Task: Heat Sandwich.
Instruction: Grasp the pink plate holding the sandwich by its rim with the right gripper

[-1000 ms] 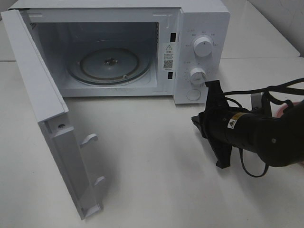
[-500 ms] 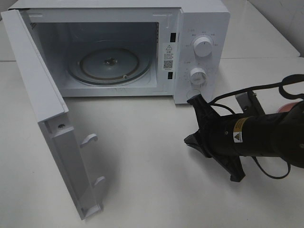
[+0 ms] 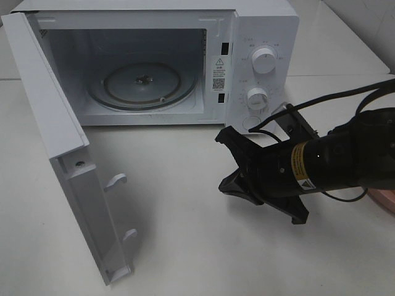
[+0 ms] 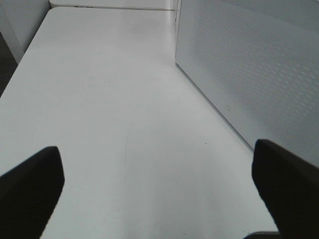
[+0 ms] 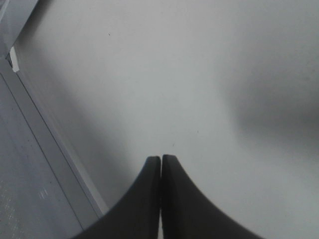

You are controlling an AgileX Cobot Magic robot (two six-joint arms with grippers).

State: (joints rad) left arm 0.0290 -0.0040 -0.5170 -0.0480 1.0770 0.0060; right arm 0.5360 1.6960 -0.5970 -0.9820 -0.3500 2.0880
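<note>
The right gripper, jaws closed and empty, has moved from the dials of the microwave toward its open front; the left gripper stands wide open, and no sandwich shows between or ahead of either pair of jaws, so fetching it remains.

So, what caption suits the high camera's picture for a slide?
Right tool, shut, poised above the white table before a microwave whose door stands wide open.

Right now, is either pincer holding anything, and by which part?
Nothing is held. The right pincer is shut empty; the left pincer is open and empty.
</note>
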